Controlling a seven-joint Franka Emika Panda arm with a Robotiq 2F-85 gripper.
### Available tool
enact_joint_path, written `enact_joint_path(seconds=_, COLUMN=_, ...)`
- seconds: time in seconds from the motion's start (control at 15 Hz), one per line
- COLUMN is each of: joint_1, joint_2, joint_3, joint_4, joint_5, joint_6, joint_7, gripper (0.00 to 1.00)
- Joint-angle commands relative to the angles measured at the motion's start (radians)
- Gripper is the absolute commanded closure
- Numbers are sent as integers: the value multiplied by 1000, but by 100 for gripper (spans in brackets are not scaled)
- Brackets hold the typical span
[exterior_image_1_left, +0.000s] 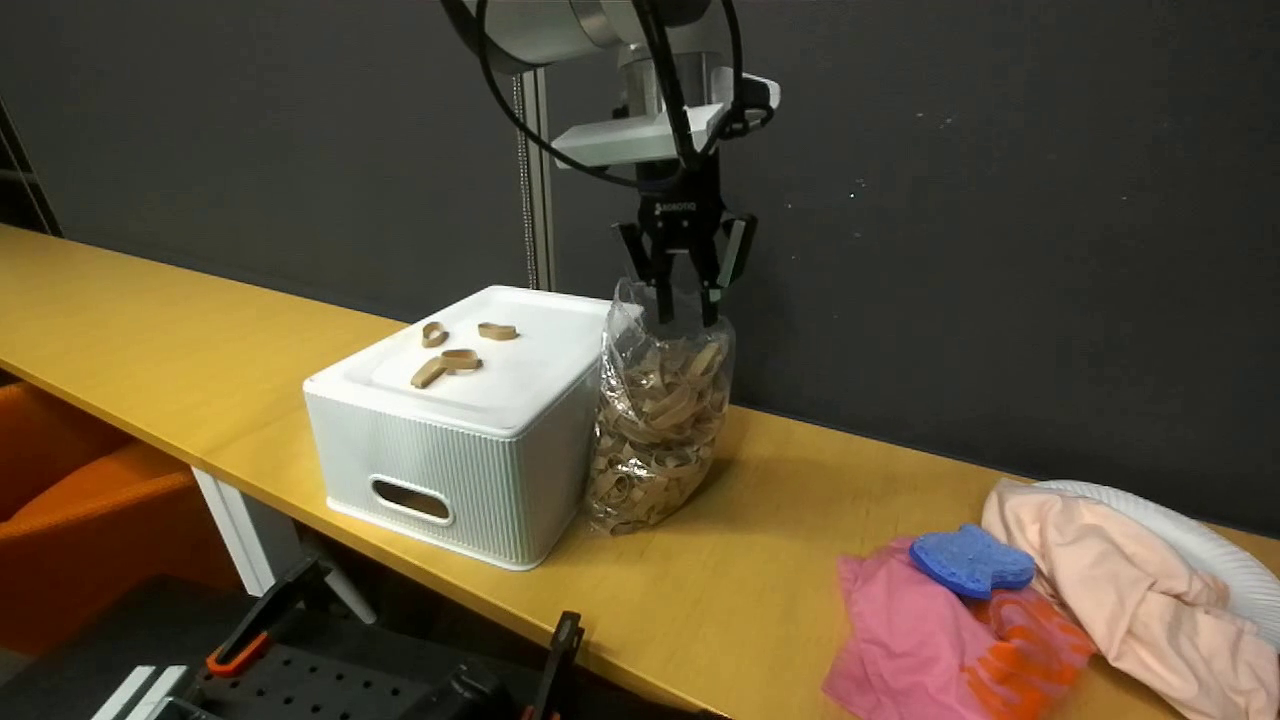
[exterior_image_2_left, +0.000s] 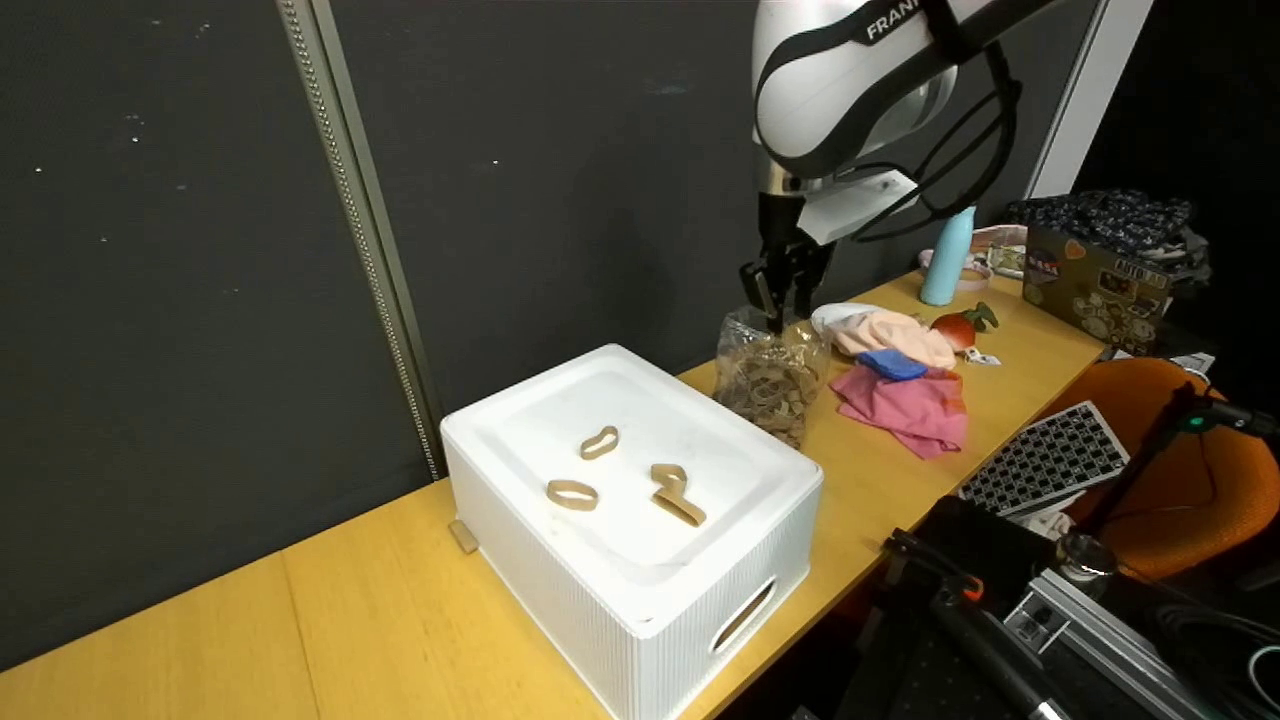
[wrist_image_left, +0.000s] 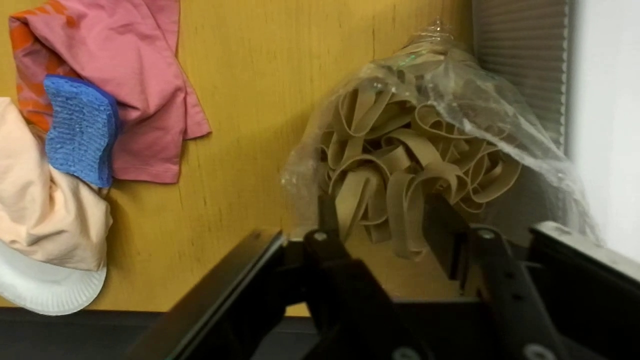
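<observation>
My gripper (exterior_image_1_left: 688, 308) points straight down at the mouth of a clear plastic bag (exterior_image_1_left: 722, 385), its fingers parted and the tips inside the opening. Tan rubber bands (exterior_image_1_left: 655, 430) fill much of the bag, which stands against the side of a white ribbed box (exterior_image_1_left: 415, 470). Looking down in the wrist view, loops of the bands (wrist_image_left: 425, 145) show beyond and between the spread fingers (wrist_image_left: 442, 225); none looks pinched. Several loose bands lie on the box lid (exterior_image_2_left: 560, 400), two of them touching or overlapping. Part of the bag's rim is hidden behind the gripper in the exterior views.
A pink cloth (exterior_image_1_left: 900, 630), a blue sponge (exterior_image_1_left: 970, 560), a peach cloth (exterior_image_1_left: 1130, 580) and a white paper plate (exterior_image_1_left: 1240, 590) lie along the table. One band (exterior_image_2_left: 463, 537) rests beside the box. A dark wall panel (exterior_image_1_left: 950, 250) rises behind; a light-blue bottle (exterior_image_2_left: 948, 258) stands further off.
</observation>
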Motion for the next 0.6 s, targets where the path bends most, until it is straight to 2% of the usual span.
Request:
enact_joint_path(seconds=0.0, joint_1=11, joint_2=-38, joint_3=5, joint_4=-15, joint_5=0, joint_6=-6, joint_7=-4, gripper=19)
enact_joint_path(seconds=0.13, joint_1=30, joint_2=-71, joint_3=20, joint_4=-23, joint_5=-1, joint_6=-13, joint_7=-2, gripper=4)
enact_joint_path(seconds=0.2, joint_1=47, joint_2=-92, joint_3=34, joint_4=-25, joint_5=-2, joint_6=-20, joint_7=-1, gripper=1)
enact_joint_path(seconds=0.4, joint_1=103, joint_2=-137, joint_3=83, joint_4=-16, joint_5=-10, joint_6=-34, joint_7=13, gripper=0)
enact_joint_path(seconds=0.53, joint_1=142, joint_2=-118, joint_3=123, joint_4=15, joint_5=3, joint_6=-36, joint_7=23, gripper=0)
